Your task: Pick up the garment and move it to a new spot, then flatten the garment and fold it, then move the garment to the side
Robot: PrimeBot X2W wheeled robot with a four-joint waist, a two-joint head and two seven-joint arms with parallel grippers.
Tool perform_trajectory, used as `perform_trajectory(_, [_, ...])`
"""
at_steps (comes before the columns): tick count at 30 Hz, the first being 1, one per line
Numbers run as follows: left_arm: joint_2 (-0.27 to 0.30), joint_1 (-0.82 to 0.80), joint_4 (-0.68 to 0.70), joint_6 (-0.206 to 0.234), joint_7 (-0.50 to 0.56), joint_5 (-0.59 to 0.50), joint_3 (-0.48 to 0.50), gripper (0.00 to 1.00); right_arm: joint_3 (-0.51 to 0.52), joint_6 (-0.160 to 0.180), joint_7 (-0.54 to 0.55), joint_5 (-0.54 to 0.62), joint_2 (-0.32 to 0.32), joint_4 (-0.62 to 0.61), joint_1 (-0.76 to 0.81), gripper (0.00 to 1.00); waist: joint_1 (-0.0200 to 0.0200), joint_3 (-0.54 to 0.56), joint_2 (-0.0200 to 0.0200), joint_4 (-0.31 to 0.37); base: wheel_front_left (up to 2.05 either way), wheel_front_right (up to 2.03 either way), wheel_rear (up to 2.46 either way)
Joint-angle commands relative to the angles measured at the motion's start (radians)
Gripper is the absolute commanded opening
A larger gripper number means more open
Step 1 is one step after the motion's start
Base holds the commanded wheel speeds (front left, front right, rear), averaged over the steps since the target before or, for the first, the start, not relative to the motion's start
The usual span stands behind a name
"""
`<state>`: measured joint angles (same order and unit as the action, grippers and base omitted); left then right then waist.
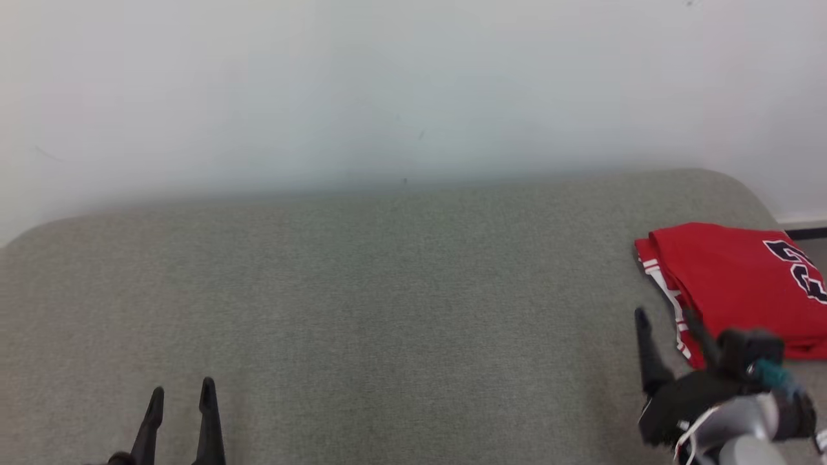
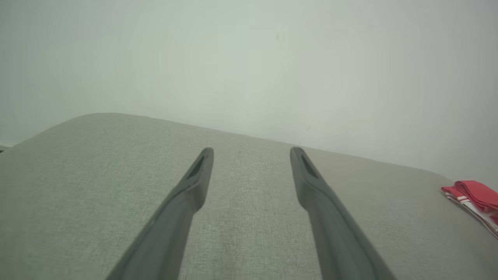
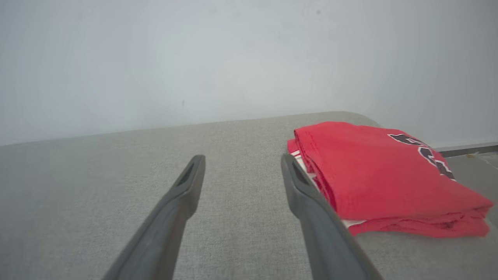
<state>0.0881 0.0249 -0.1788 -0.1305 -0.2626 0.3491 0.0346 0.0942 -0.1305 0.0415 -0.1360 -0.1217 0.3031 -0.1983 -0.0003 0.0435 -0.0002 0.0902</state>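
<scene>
Grey-green woven upholstery, coarse in weave, covers the padded surface (image 1: 362, 310), which has rounded far corners.

Nearest the robot, the left gripper (image 1: 182, 387) is held well above bare fabric. Its dark tapered fingers are spread wide with nothing between them.

The right gripper (image 1: 667, 318) is also fully spread and empty. One of its fingers lies just beside the garment's left folded edge; contact cannot be confirmed.

The garment (image 1: 730, 284) is red cloth with white-striped trim and dark lettering. It lies folded in a flat, roughly rectangular stack at the right end of the surface, well apart from the left gripper. Its layered edges show along the near and left sides.

Behind the stack runs a pale skirting (image 1: 801, 219) above a dark strip. Farthest back stands a smooth, plain pale wall (image 1: 413, 84).
</scene>
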Motion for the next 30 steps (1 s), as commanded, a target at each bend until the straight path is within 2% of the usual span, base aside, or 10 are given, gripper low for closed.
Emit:
perform_trajectory(1, [-0.005,0.017,0.002,0.004,-0.003,-0.009,0.009,1.00,-0.013,-0.001,-0.018,-0.014,0.008,-0.005,0.033,1.00,0.0003,0.025,0.0002,-0.027,0.00,0.00,0.00])
perform_trajectory(7, [-0.010,0.043,-0.006,0.003,-0.003,-0.015,0.047,1.00,-0.085,-0.001,-0.099,-0.048,0.039,0.010,0.131,1.00,0.0003,0.045,0.0002,-0.066,0.00,0.00,0.00])
perform_trajectory(13, [-0.002,0.066,-0.023,0.001,-0.003,-0.043,0.038,1.00,-0.066,-0.001,-0.157,-0.053,0.062,0.021,0.177,1.00,0.0003,0.062,0.0002,-0.097,0.00,0.00,0.00])
perform_trajectory(21, [-0.009,0.080,-0.052,0.000,-0.003,-0.057,0.017,1.00,-0.043,-0.001,-0.163,-0.027,0.071,0.025,0.204,1.00,0.0003,0.072,0.0002,-0.110,0.00,0.00,0.00])
perform_trajectory(30, [0.002,0.083,-0.052,0.000,-0.003,-0.040,0.014,1.00,-0.063,-0.001,-0.165,-0.056,0.072,0.030,0.207,1.00,0.0003,0.067,0.0002,-0.107,0.00,0.00,0.00])
